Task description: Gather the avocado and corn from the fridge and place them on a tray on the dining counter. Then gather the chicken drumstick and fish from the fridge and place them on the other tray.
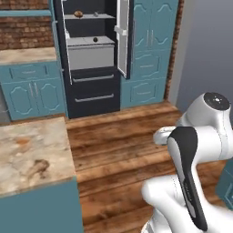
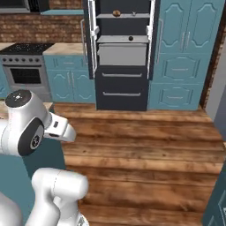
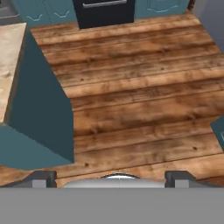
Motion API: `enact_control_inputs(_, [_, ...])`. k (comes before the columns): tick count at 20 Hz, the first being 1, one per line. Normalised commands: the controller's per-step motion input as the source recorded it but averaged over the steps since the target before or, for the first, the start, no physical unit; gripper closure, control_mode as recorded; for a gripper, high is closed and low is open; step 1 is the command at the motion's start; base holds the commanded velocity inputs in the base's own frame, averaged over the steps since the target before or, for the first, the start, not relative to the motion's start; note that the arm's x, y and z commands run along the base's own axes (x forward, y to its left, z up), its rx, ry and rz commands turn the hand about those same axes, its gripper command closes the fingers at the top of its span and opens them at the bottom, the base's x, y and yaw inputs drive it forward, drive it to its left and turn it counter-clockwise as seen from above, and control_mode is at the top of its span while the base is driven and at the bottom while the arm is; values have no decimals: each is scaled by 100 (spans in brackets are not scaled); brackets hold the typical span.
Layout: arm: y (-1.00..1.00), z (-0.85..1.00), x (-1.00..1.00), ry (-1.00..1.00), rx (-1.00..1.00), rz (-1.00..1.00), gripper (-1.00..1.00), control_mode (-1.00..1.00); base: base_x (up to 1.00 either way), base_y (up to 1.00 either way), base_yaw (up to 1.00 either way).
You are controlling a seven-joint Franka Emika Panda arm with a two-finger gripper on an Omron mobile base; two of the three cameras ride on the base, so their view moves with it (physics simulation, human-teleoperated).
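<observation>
Your gripper (image 3: 111, 181) hangs with its jaws spread wide and nothing between them, aimed down at the bare wooden floor (image 3: 144, 105), a sensible carry pose while the base stands well back from the fridge (image 2: 121, 57). The fridge doors stand open, which leaves the shelves free to reach. The chicken drumstick (image 1: 78, 14) sits on the upper shelf; a small dark ball on the shelf below looks like the avocado (image 1: 95, 39). The dining counter (image 1: 32, 154) lies at your left, its marbled top bare where it shows; teal cabinets (image 2: 183, 53) and brick wall (image 2: 39, 27) flank the fridge
</observation>
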Motion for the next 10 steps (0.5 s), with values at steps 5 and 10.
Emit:
enact_control_inputs(5, [0,0,0,0,0,0,-100,100,100,-50,7])
enact_control_inputs(10, [0,0,0,0,0,0,-100,100,100,-25,7])
